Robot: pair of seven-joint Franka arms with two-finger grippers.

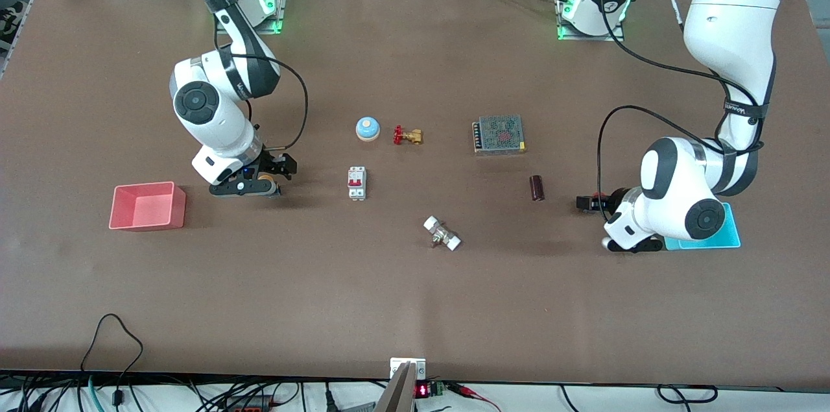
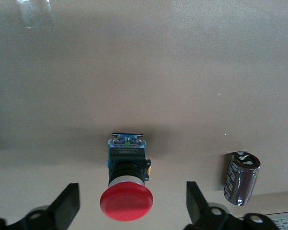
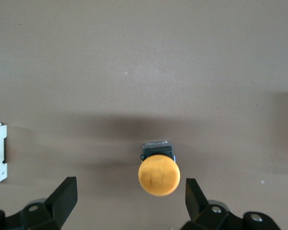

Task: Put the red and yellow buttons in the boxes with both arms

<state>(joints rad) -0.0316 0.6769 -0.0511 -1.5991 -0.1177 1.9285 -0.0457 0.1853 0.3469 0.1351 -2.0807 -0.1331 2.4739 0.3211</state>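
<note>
Red mushroom-cap push-button [image 2: 126,203] on its black base lies on the brown table [image 1: 415,295] under the left arm's black two-finger gripper [image 2: 129,211]. In the left wrist view you see the cap between the two wide-spread fingers [image 2: 67,206], neither touching it. In the front view that gripper is low over the table toward the left arm's end, and the arm's wrist hides the button there.

Working from the front-camera edge of the table toward the robots' edge, you have:
- white two-ended connector piece [image 1: 442,233], nearest that edge, about mid-table;
- cyan-blue rectangular plastic bin [image 1: 729,237] at the left arm's end, partly covered by the left arm's wrist;
- pink-red rectangular plastic bin [image 1: 148,206] at the right arm's end;
- dark brown cylindrical capacitor [image 1: 537,187], just beside the left gripper;
- white circuit breaker with a red switch [image 1: 356,183], mid-table;
- yellow-orange mushroom-cap push-button [image 3: 159,175], lying between the wide-open fingers [image 3: 65,199] of the right arm's black gripper [image 1: 249,185], untouched, beside the pink-red bin;
- grey metal mesh power supply [image 1: 498,134];
- brass valve with a red handle [image 1: 407,135], just beside a round blue-domed bell [image 1: 367,128].

Both bins show no button inside as far as you can see them.
</note>
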